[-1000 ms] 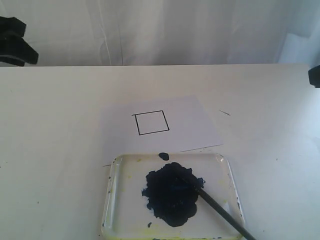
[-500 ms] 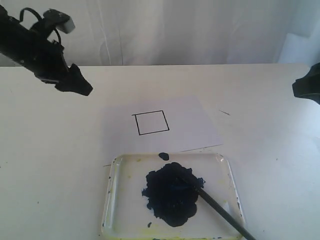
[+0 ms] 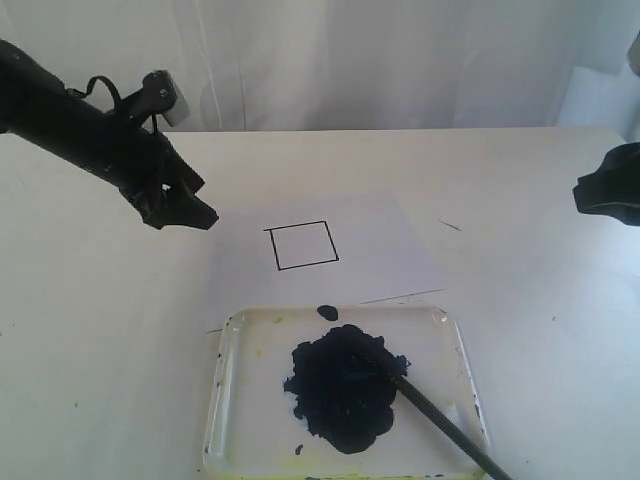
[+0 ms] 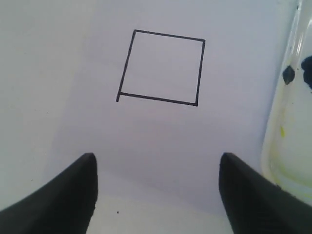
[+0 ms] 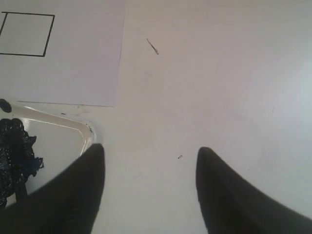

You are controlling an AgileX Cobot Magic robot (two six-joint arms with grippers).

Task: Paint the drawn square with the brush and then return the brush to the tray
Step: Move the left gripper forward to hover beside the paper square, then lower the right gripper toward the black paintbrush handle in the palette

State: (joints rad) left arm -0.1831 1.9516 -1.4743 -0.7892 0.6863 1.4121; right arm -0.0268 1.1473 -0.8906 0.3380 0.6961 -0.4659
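The left hand (image 3: 185,208) hangs spread and empty, the thin-lined square (image 3: 303,246) just ahead of it on white paper (image 3: 390,250). The right hand (image 3: 608,195) gapes too, over tabletop (image 3: 540,290). Between them the slim black brush (image 3: 435,415) lies diagonally in the clear rounded tray (image 3: 224,400), tip in dark paint (image 3: 330,400), handle toward the right hand's side.

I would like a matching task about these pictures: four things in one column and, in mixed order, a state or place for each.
Things:
1. drawn square
2. brush
3. tray
4. left pincer

States:
a. open, holding nothing
b. holds a dark paint blob
c. white inside, not yet painted
d. tip lies in the paint

Pairs: 1-c; 2-d; 3-b; 4-a
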